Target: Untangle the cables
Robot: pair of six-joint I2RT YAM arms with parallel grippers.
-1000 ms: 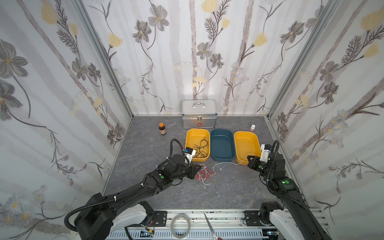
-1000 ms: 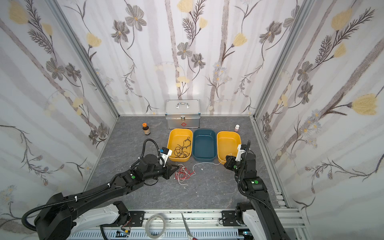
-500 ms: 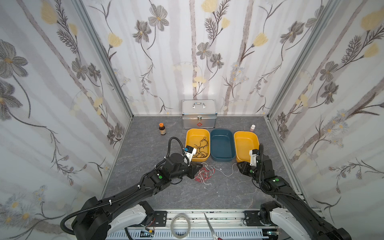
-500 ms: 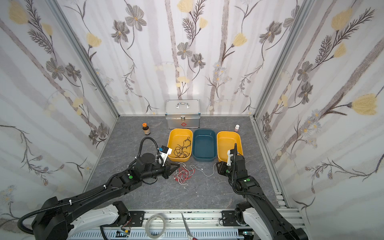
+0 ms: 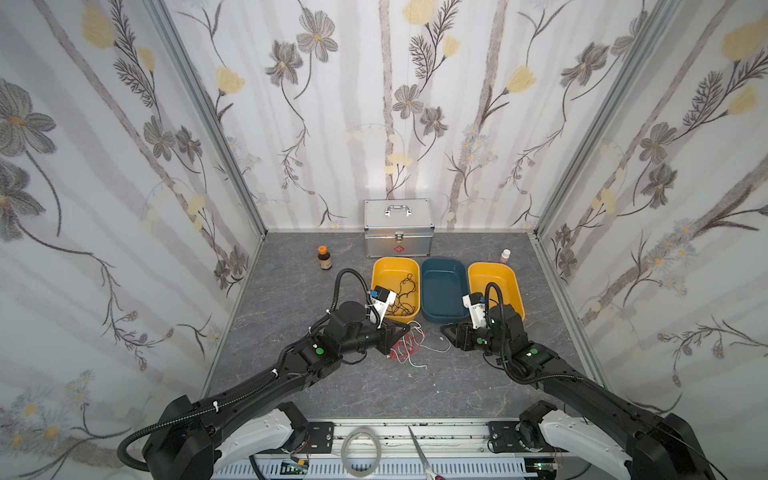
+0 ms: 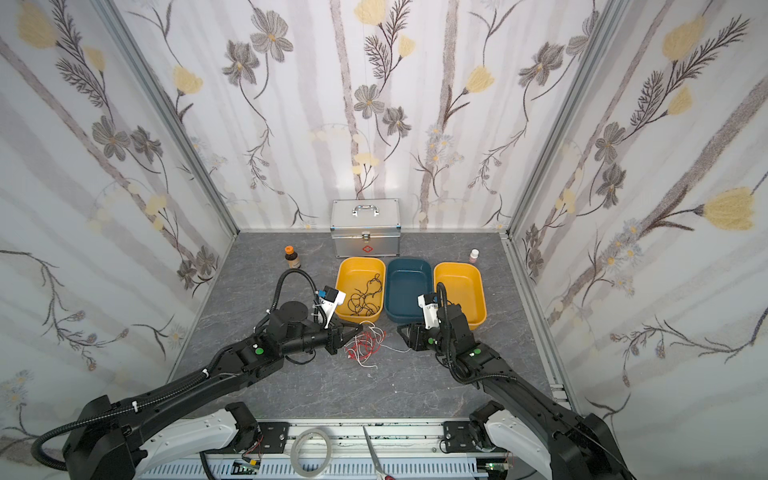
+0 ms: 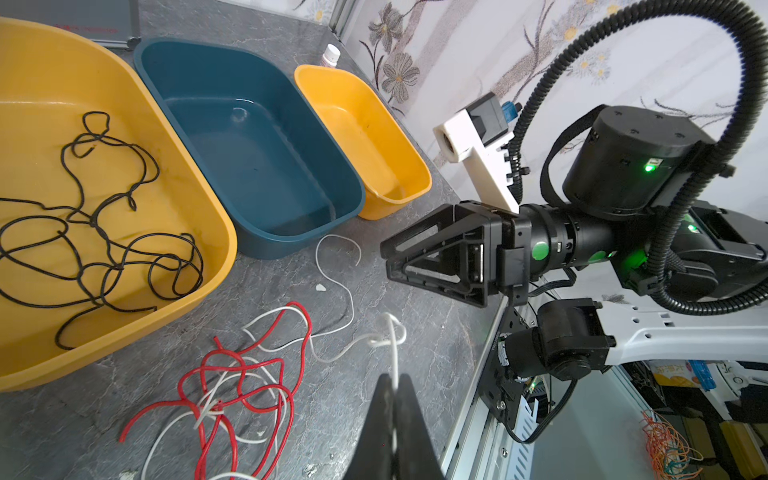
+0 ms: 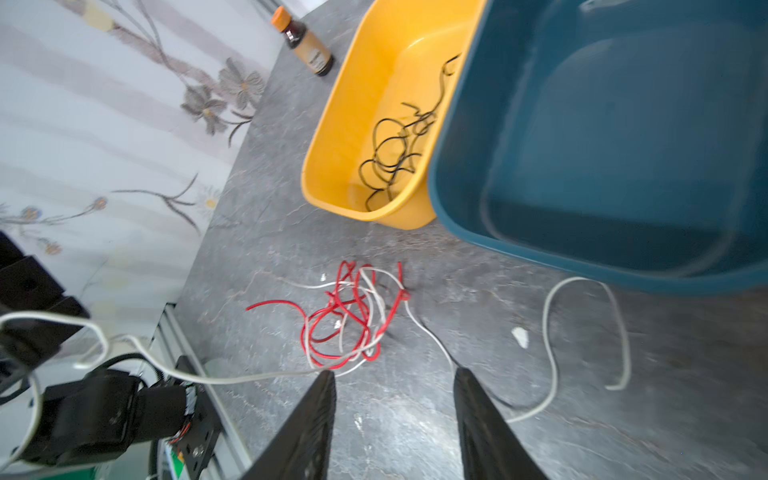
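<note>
Table (image 5: 374, 386): a grey marbled top between flowered walls, carrying everything below.
Arms: both reach in from the near edge and meet in front of the bins, with the tangle between them.
Case (image 5: 398, 232): silver, shut, standing against the back wall behind the bins.
Bins: three in a row, namely the left yellow bin (image 5: 386, 272), the blue bin (image 5: 442, 286) and the right yellow bin (image 5: 498, 282). The blue and right yellow bins hold nothing.
Left gripper (image 7: 394, 378): pressed together on a strand of the white cable, at the left edge of the tangle (image 5: 408, 328).
Right gripper (image 8: 395, 371): jaws spread with nothing between them. It is low over the table just right of the tangle (image 5: 443, 330), pointing at it.
White cable (image 7: 392, 353): one stretch rises off the table into the left gripper. The middle is wound through the red cable. A strand runs along the table to just beside one right finger (image 8: 478, 399), and the free end curls in front of the blue bin.
Red cable (image 8: 274, 300): lies in loops on the table in front of the left yellow bin, crossed with the white one. It is near both grippers and held by neither.
Black cable (image 6: 361, 299): lies alone in loose coils inside the left yellow bin, apart from both grippers.
Tape ring (image 5: 360, 451): on the rail at the near edge.
Scissors (image 5: 422, 455): on the rail beside the ring.
Brown bottle (image 5: 325, 258): upright, left of the bins.
White bottle (image 5: 505, 255): upright, behind the right yellow bin.
</note>
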